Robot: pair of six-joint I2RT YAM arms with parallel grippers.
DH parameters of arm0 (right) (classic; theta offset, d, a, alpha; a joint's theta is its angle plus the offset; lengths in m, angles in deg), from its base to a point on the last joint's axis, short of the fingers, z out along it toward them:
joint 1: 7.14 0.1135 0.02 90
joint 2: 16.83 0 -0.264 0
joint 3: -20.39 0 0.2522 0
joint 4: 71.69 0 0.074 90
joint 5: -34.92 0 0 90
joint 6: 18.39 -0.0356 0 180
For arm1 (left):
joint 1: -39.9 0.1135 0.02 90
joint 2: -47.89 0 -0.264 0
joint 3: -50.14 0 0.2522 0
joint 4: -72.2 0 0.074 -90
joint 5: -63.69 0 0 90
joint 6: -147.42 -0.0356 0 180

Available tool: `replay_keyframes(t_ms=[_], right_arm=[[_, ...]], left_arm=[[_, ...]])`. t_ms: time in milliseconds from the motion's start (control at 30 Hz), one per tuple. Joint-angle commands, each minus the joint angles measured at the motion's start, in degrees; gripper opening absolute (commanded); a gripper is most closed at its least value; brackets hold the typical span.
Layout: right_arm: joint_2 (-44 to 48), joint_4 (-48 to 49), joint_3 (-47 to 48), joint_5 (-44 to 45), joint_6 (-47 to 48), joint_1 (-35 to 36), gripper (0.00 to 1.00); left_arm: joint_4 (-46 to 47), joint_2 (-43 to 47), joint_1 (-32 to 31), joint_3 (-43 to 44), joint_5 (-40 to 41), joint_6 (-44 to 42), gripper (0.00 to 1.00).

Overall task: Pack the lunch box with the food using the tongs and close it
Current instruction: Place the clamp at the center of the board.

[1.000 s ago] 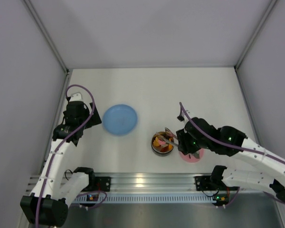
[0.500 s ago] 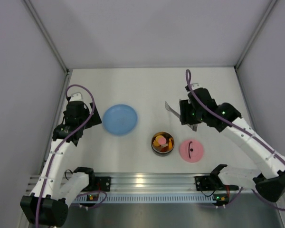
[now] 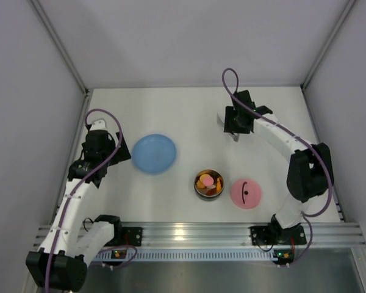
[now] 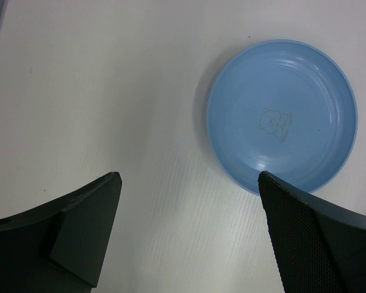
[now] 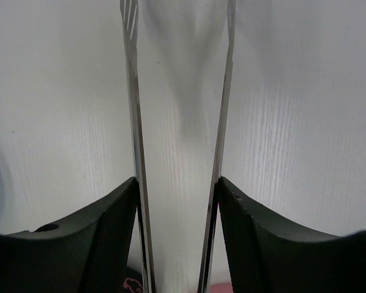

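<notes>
Tongs (image 5: 135, 122) sit clamped in right end effector (image 5: 177, 183) near table's (image 3: 189, 104) far edge; left end effector (image 4: 189, 177) gapes wide.

The right gripper (image 3: 236, 124), a second ago low over the lunch box (image 3: 208, 183) and hiding part of the pink lid (image 3: 246, 193), has swung off to the far side of the table (image 3: 189, 110) — the tongs (image 5: 134, 122) carried along between its fingers — leaving lunch box and lid fully in sight.
</notes>
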Motion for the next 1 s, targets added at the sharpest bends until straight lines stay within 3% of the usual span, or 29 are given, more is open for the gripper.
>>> replay_keyframes(t_ms=[0,333,633,867,967], right_arm=[[-3.95,9.11,4.09,-2.70,0.38,-0.55,0.54],[-10.56,10.70,5.59,-4.47,0.64,-0.64,0.57],[-11.62,9.82,6.64,-4.56,1.52,-0.64,0.68],[-8.29,6.40,7.09,-2.10,1.87,-0.73,0.70],[-1.09,4.29,2.18,-0.26,0.73,-0.64,0.70]], left_arm=[[0.40,0.20,-0.18,-0.23,0.73,-0.30,0.99],[0.49,0.02,-0.18,-0.32,0.55,-0.39,0.99],[0.49,-0.06,-0.18,-0.32,0.64,-0.30,0.99],[0.40,0.03,-0.18,-0.32,0.55,-0.39,0.99],[0.49,0.11,-0.18,-0.23,0.47,-0.39,0.99]])
